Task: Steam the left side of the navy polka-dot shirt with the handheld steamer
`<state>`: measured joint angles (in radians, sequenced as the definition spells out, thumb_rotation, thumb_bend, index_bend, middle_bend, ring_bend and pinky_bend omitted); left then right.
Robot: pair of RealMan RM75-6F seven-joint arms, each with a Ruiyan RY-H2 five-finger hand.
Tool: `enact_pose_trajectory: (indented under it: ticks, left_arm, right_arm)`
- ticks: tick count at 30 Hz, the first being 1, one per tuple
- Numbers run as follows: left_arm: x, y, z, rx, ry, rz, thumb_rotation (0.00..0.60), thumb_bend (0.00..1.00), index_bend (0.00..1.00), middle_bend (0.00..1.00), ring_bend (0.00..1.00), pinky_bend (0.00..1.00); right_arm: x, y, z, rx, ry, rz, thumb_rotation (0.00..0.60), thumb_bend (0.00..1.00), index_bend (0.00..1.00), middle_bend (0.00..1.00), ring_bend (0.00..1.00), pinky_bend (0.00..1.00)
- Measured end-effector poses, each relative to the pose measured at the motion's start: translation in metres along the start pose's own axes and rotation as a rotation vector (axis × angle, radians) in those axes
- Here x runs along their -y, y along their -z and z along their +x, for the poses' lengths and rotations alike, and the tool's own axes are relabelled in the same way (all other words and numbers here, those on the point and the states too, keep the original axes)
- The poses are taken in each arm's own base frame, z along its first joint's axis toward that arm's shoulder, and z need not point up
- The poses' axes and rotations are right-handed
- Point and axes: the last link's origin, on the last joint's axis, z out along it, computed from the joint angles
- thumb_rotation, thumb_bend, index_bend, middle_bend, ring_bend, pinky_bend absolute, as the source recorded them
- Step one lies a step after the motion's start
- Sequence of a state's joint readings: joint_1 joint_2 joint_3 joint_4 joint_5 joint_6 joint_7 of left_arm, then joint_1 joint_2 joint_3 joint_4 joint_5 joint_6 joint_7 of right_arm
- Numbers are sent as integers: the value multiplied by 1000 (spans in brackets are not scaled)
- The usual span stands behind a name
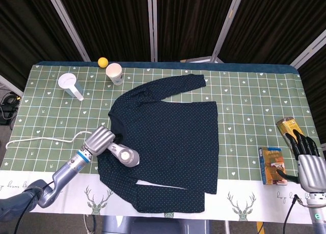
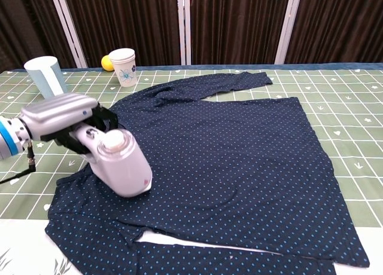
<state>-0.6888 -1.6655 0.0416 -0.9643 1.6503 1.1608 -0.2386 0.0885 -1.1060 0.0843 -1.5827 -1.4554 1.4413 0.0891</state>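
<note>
The navy polka-dot shirt lies flat in the middle of the table, one sleeve stretched toward the back. My left hand grips the handle of the white handheld steamer, whose head is at the shirt's left side near the neckline. A white cord trails from it to the left. My right hand hangs at the table's front right edge, fingers straight, holding nothing.
A blue-and-white cup, a paper cup and a yellow ball stand at the back left. A snack box and a tan packet lie near my right hand.
</note>
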Motion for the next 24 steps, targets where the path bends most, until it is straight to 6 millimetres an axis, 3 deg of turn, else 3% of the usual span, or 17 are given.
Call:
enact_pose_trajectory:
  ticks: [7, 11, 20, 21, 23, 24]
  left_arm:
    - [23, -1, 28, -83, 38, 78, 600, 818, 990, 947, 879, 1000]
    - [50, 4, 42, -104, 37, 168, 600, 818, 991, 947, 878, 1000]
    - [113, 30, 44, -43, 0, 400, 600, 793, 965, 914, 852, 1000]
    - [118, 33, 43, -32, 3, 423, 600, 727, 941, 895, 831, 997]
    - [128, 40, 39, -14, 14, 470, 600, 454, 821, 780, 736, 912]
    - [131, 42, 37, -10, 17, 484, 600, 271, 712, 660, 646, 800]
  right_arm:
    - [0, 0, 0, 0, 0, 1, 600, 0, 0, 0, 0, 0]
    - [1, 1, 0, -1, -1, 3, 600, 0, 0, 0, 0, 0]
    - [4, 2, -2, 6, 6, 11, 600, 0, 0, 0, 0, 0]
    - [5, 2, -2, 8, 7, 12, 600, 0, 0, 0, 0, 0]
    - [6, 2, -3, 10, 9, 14, 600, 0, 0, 0, 0, 0]
    - [6, 2, -3, 11, 11, 14, 600, 0, 0, 0, 0, 0]
